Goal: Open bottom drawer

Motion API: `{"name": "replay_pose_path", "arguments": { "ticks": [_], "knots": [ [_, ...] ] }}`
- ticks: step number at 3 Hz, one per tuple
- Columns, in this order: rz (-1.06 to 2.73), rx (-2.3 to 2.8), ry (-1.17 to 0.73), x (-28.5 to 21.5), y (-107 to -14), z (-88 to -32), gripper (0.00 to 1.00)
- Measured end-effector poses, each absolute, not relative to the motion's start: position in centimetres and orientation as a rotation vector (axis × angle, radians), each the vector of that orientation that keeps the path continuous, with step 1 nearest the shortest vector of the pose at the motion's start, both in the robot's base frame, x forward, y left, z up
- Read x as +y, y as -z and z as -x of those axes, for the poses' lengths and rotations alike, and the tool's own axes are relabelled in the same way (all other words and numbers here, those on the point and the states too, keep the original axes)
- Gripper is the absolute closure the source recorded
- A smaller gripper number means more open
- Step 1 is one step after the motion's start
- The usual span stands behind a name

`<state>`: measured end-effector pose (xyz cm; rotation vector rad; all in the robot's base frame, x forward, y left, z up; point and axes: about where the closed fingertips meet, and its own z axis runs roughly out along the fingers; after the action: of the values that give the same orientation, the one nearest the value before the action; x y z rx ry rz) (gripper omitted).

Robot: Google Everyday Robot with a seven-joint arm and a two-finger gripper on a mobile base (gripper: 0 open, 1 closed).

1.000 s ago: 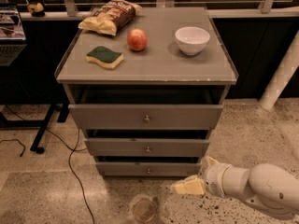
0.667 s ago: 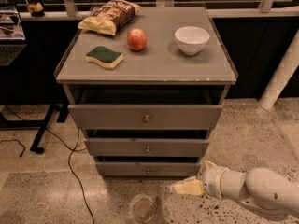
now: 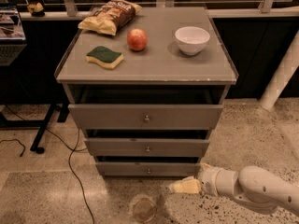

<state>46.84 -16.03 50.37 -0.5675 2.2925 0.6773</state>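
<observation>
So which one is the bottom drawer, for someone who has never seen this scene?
Find the grey cabinet with an apple and bowl on top. Of its three drawers, the bottom drawer is nearest the floor, with the gripper low in front of it. It has the shortest, narrowest front.

**Cabinet at centre, gripper at lower right**

On the cabinet top (image 3: 154, 71), in the upper half of the frame, the chip bag (image 3: 110, 17) lies at the back left. The sponge (image 3: 104, 57) is in front of it, the apple (image 3: 137, 39) is near the middle and the bowl (image 3: 192, 40) is at the right. Below the top are the top drawer (image 3: 117, 117), the middle drawer (image 3: 117, 147) and, lowest, the bottom drawer (image 3: 121, 169). The gripper (image 3: 180, 187) is in front of the bottom drawer's right end, near it. Its arm (image 3: 252, 190) reaches in from the lower right corner.
</observation>
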Motion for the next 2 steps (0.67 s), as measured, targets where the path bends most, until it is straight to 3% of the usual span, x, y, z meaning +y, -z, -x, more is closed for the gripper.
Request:
{"name": "replay_pose_path", "arguments": {
  "ticks": [2],
  "knots": [
    [0.537,2.19,-0.652,-15.47,-50.19,-45.17,0.0]
  ]
}}
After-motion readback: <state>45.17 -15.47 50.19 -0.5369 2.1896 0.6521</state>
